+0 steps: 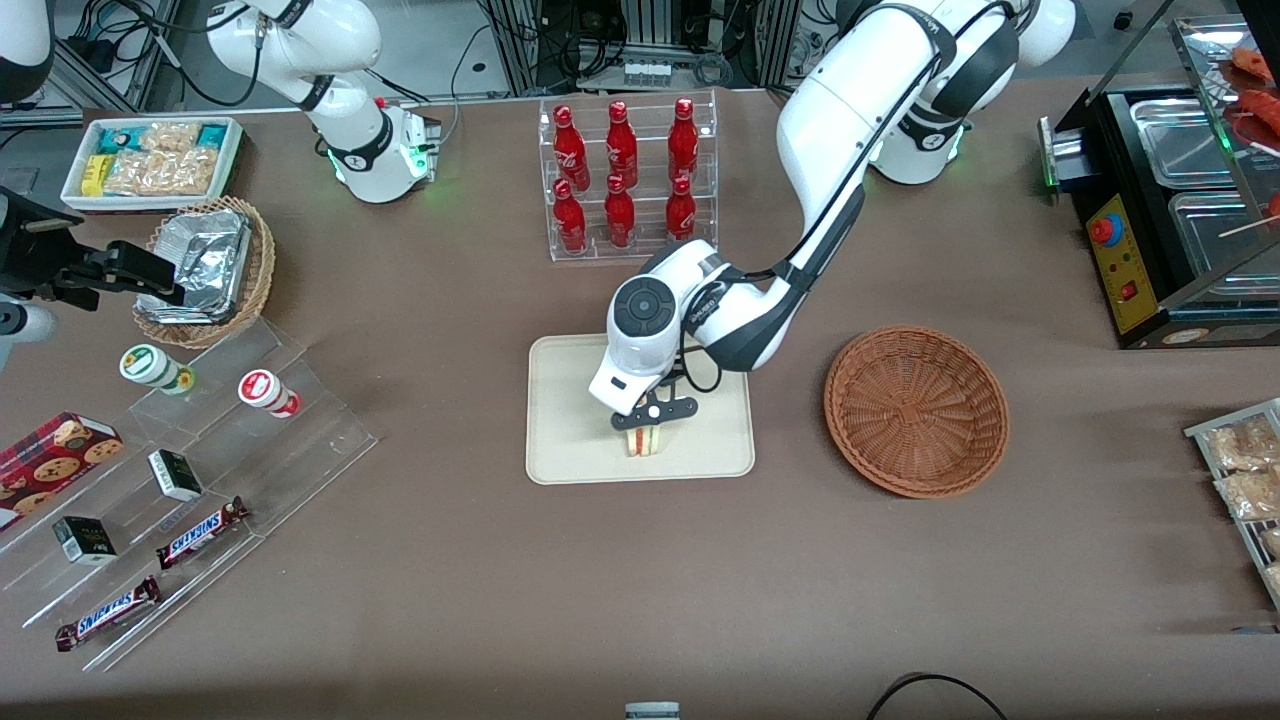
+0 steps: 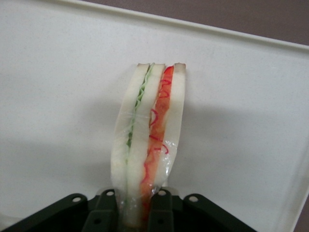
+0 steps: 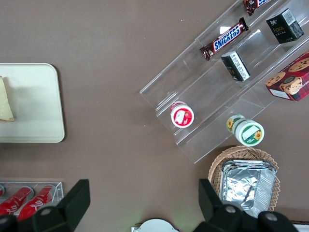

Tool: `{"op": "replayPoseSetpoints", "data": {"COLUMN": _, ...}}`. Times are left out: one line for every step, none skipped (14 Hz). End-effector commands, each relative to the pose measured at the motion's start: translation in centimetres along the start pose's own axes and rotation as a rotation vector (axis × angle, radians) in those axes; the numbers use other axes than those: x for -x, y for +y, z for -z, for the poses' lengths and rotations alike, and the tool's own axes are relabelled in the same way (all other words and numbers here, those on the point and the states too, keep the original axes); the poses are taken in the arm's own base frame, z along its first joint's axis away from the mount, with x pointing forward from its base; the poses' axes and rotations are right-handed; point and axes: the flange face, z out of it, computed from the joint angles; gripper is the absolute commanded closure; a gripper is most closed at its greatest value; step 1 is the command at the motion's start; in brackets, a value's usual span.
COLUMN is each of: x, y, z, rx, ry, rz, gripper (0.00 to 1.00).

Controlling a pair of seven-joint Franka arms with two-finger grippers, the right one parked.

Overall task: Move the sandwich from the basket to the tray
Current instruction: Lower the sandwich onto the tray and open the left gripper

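Note:
The sandwich [image 1: 641, 441], a clear-wrapped wedge of pale bread with green and red-orange layers [image 2: 147, 135], stands over the cream-white tray [image 1: 570, 440] near the tray's edge closest to the front camera. My gripper [image 1: 645, 420] comes down from above and is shut on the sandwich, a black finger [image 2: 165, 212] pressed against each side. I cannot tell whether the sandwich touches the tray [image 2: 58, 96]. The reddish-brown wicker basket [image 1: 915, 410] lies beside the tray toward the working arm's end of the table, with nothing in it. The parked arm's wrist view catches the tray [image 3: 34, 101] and a sliver of the sandwich [image 3: 5, 101].
A clear rack of red bottles [image 1: 625, 175] stands farther from the front camera than the tray. Toward the parked arm's end lie clear stepped shelves of snacks [image 1: 190, 480], a tan wicker basket with foil [image 1: 205, 270] and a white snack box [image 1: 150, 160]. A black food warmer [image 1: 1170, 200] stands at the working arm's end.

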Motion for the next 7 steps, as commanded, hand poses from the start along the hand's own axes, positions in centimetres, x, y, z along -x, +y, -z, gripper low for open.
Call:
{"op": "replayPoseSetpoints", "data": {"x": 0.1, "y": 0.7, "z": 0.7, "rx": -0.024, "ry": 0.046, "rz": -0.002, "gripper": 0.0}}
{"op": "replayPoseSetpoints", "data": {"x": 0.1, "y": 0.7, "z": 1.3, "rx": -0.03, "ry": 0.045, "rz": -0.001, "gripper": 0.0}}
{"op": "replayPoseSetpoints", "data": {"x": 0.0, "y": 0.6, "z": 1.8, "rx": -0.036, "ry": 0.042, "rz": 0.002, "gripper": 0.0}}
{"op": "replayPoseSetpoints", "data": {"x": -0.2, "y": 0.7, "z": 2.9, "rx": -0.028, "ry": 0.045, "rz": 0.008, "gripper": 0.0}}
{"op": "replayPoseSetpoints", "data": {"x": -0.4, "y": 0.7, "z": 4.1, "rx": -0.028, "ry": 0.046, "rz": 0.014, "gripper": 0.0}}
{"op": "replayPoseSetpoints", "data": {"x": -0.4, "y": 0.7, "z": 5.7, "rx": -0.026, "ry": 0.049, "rz": 0.016, "gripper": 0.0}}
{"op": "replayPoseSetpoints", "data": {"x": -0.4, "y": 0.7, "z": 7.5, "rx": -0.022, "ry": 0.056, "rz": 0.017, "gripper": 0.0}}
